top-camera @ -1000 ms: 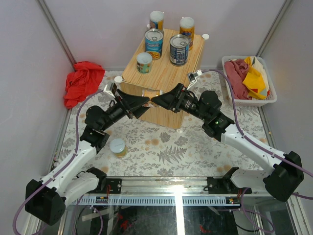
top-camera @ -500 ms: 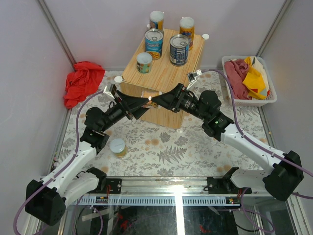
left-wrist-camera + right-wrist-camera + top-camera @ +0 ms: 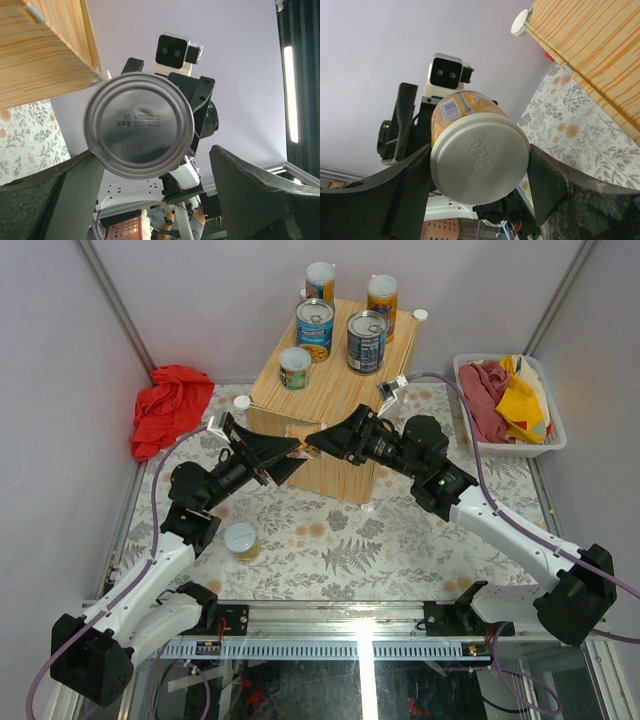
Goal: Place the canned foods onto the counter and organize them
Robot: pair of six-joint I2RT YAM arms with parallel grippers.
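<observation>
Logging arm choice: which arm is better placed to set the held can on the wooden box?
Right. The right gripper clamps the can between its fingers; the left gripper stands open, wider than the can.

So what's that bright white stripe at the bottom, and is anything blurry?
Top external view: light glaring off the metal rail. Left wrist view: a lamp strip glows; the can looks fairly sharp, the fingers dark, soft. Right wrist view: even light.
</observation>
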